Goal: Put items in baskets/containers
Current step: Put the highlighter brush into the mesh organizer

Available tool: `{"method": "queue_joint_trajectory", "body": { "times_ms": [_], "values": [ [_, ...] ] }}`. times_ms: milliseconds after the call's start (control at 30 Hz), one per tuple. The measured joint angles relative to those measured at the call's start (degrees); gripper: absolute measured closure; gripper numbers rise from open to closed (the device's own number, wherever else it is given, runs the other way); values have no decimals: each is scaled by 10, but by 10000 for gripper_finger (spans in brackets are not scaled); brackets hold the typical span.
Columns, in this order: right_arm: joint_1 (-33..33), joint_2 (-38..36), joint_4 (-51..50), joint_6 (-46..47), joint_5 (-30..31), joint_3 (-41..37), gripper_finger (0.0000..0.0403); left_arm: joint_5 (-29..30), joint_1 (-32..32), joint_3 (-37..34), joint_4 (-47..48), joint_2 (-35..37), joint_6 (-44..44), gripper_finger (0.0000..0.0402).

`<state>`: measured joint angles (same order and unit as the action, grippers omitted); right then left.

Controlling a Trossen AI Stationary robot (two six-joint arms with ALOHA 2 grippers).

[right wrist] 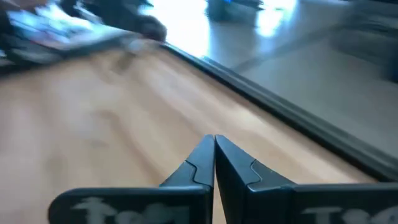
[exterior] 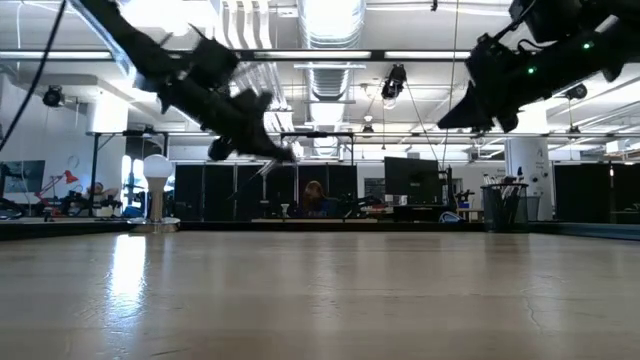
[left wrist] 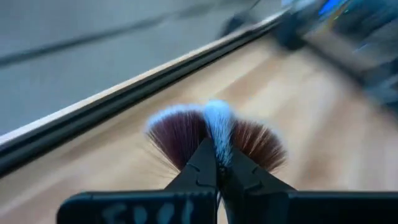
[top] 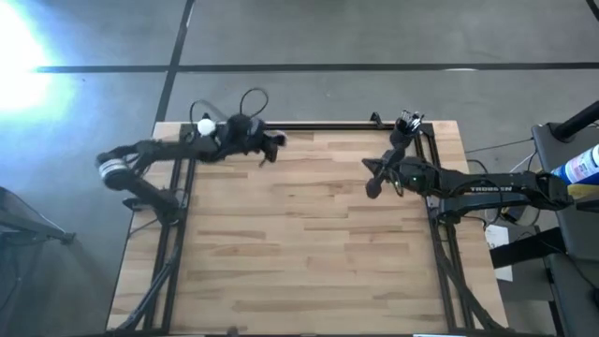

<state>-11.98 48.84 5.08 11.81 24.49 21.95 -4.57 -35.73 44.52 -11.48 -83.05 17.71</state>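
My left gripper (left wrist: 217, 163) hovers over the table's far left part (top: 273, 145) and is shut on the large brush (left wrist: 180, 134), whose brown bristles have pale tips. The brush handle is hidden in the wrist view. My right gripper (right wrist: 214, 144) is shut on nothing and is raised over the far right part of the table (top: 373, 185). The black cup (top: 409, 123) stands on its base near the far right corner, with several thin brushes upright in it (exterior: 505, 208). My left gripper pinches the brush at its head, between the two fingertips (left wrist: 202, 163). The bristles (left wrist: 255, 142) fan out on both sides of the fingers. In the low view the gripper (exterior: 262, 150) is well above the tabletop, so the brush is lifted clear.
A white bulb-shaped lamp (top: 205, 126) stands at the far left edge by the left arm. A black rail (top: 328, 124) runs along the table's far edge. The wooden tabletop (top: 299, 253) stretches wide toward the near edge.
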Motion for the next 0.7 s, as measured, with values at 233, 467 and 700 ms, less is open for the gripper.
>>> {"method": "queue_joint_trajectory", "body": {
  "times_ms": [233, 467, 700],
  "values": [
    [50, 20, 329, 43, -139, -109, 394, 1, 145, -143, -349, 45, 40, 401],
    [97, 118, 524, 59, -139, -133, 380, 41, 244, -151, -522, 11, 31, 401],
    [118, 238, 521, 36, -141, -23, 310, 21, 269, -70, -532, -28, 6, 401]
  ]
}}
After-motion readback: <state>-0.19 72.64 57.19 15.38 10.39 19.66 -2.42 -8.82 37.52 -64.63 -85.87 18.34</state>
